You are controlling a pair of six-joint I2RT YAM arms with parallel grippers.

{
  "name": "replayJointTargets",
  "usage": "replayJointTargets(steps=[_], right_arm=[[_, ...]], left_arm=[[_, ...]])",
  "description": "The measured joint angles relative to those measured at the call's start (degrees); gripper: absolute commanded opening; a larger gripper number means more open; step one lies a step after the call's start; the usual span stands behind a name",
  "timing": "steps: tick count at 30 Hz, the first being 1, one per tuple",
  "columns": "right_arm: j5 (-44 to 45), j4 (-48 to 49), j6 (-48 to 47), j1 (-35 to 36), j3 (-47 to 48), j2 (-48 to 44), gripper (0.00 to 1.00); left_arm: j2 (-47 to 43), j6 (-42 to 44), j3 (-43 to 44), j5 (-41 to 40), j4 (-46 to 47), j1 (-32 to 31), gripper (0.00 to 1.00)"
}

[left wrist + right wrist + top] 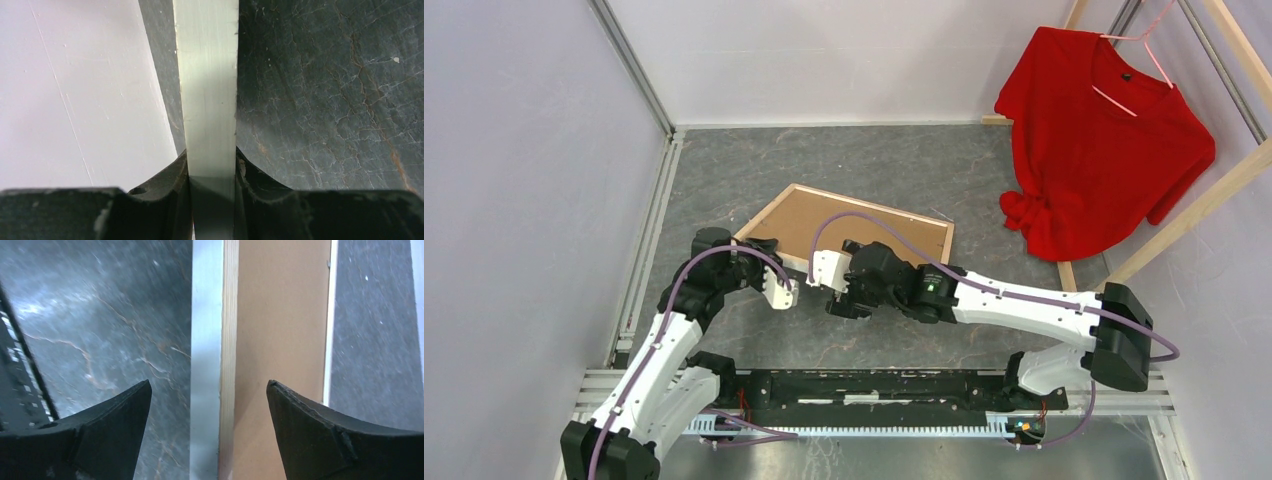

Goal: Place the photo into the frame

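The frame is held at a tilt over the dark table with its light-wood reverse up and a brown hardboard sheet inside it. Both arms cover its near edge. My left gripper is shut on a white rail of the frame, which runs straight up between the jaws. My right gripper is open, its fingers standing either side of the frame rail without touching it. The hardboard sheet lies to the right of that rail. The photo is out of view.
A red T-shirt hangs on a hanger from a bare-wood rack at the back right. Pale walls close the table in at the back and left, with metal rails along the left edge. A pale surface fills the left of the left wrist view.
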Motion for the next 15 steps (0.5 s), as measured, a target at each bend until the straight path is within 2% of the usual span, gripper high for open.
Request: replayJointTargets(steps=[2, 4, 5, 6, 7, 8, 9, 10, 15], right_arm=[[2.67, -0.87, -1.9, 0.2, -0.42, 0.61, 0.74], [5.03, -0.98, -3.41, 0.31, -0.42, 1.25, 0.42], [6.14, -0.94, -4.0, 0.37, -0.42, 1.4, 0.31], [6.88, -0.9, -4.35, 0.37, -0.42, 1.44, 0.26], [7.67, -0.83, -5.4, 0.44, -0.44, 1.42, 0.22], [9.75, -0.04, -7.19, 1.05, -0.46, 1.4, 0.2], [11.32, 0.9, -8.33, 1.42, -0.39, 1.29, 0.2], [11.78, 1.4, -8.87, 1.38, -0.22, 1.16, 0.19], [13.09, -0.09, -8.17, 1.16, 1.99, 1.38, 0.17]], left_arm=[[0.0, -0.26, 0.0, 0.0, 0.0, 0.0, 0.32], [0.0, -0.39, 0.2, -0.04, -0.2, 0.0, 0.33], [0.0, -0.59, 0.35, -0.04, -0.46, 0.0, 0.36], [0.0, -0.68, 0.46, -0.07, -0.63, -0.02, 0.41], [0.07, -1.07, 0.63, -0.13, -0.44, -0.04, 0.55], [0.22, -1.42, 1.31, -0.2, -0.39, -0.07, 0.76], [0.24, -1.97, 2.05, -0.28, -0.5, -0.07, 0.94], [0.26, -2.56, 2.69, -0.42, -0.55, -0.07, 0.99], [0.31, -10.21, 5.46, -0.63, -0.66, -0.11, 1.0]])
